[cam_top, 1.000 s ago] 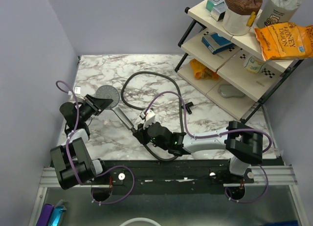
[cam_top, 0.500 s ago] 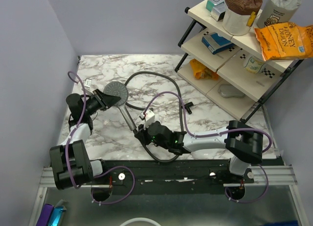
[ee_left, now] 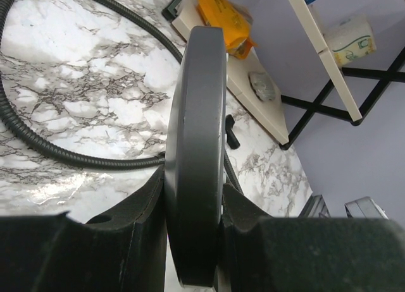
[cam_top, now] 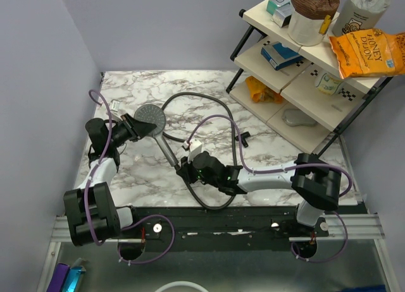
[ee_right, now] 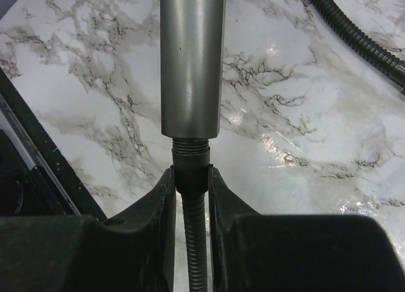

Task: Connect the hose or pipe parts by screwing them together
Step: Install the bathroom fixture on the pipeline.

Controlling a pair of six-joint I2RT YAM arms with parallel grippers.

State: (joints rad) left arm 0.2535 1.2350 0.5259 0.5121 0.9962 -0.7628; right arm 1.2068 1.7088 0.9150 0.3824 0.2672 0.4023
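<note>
The dark grey shower head (cam_top: 150, 119) is held off the marble table with its handle (cam_top: 168, 153) slanting down to the right. My left gripper (cam_top: 135, 129) is shut on the rim of the round head (ee_left: 196, 134), which stands edge-on between the pads. My right gripper (cam_top: 185, 172) is shut on the dark end nut (ee_right: 192, 176) of the black hose (cam_top: 201, 200). The nut sits right under the handle's threaded end (ee_right: 191, 146), in line with it, and some threads still show. The handle (ee_right: 192, 64) rises straight above. The rest of the hose (cam_top: 190, 97) loops across the table.
A black-framed shelf rack (cam_top: 297, 96) fills the right side, holding an orange bag (cam_top: 262, 90), boxes and a grey mouse (cam_top: 297, 118). Purple cables (cam_top: 218, 122) arch over the right arm. A small black piece (cam_top: 243, 138) lies on the marble. A wall stands close on the left.
My left gripper has swung the shower head to the right, steepening the handle. My right gripper moved slightly right with the hose nut. Both grips are unchanged.
</note>
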